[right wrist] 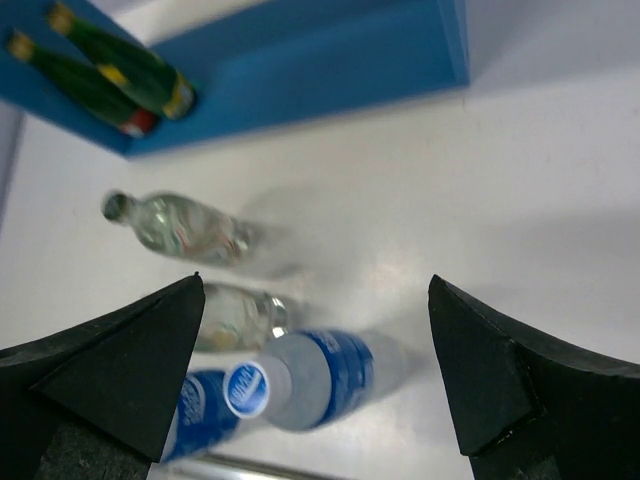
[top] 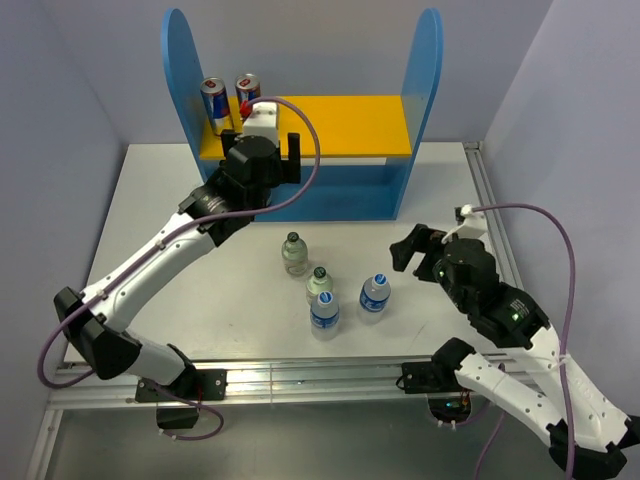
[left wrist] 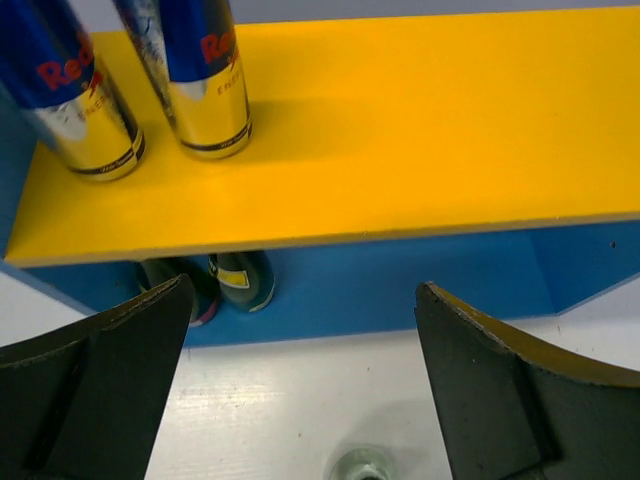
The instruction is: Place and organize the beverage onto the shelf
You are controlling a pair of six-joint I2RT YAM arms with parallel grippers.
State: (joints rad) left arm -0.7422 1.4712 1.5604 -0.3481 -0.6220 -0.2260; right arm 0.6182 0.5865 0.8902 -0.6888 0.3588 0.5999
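The white tabletop point(top: 200, 290) carries the shelf point(top: 176, 70) at the top centre of the frame. At the left end of its yellow upper board point(top: 350, 125) two cans point(top: 214, 100) stand side by side. Two dark green bottles point(left wrist: 243, 281) stand on the blue bottom board point(top: 340, 197) beneath them. In the lower middle of the tabletop, two pale-green bottles point(top: 294, 254) and two water bottles point(top: 324, 315) stand close together.

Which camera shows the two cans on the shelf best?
Left wrist: both cans stand close up at the yellow board's left end, tops cropped. The top view shows them small and far off. The right wrist view misses them.
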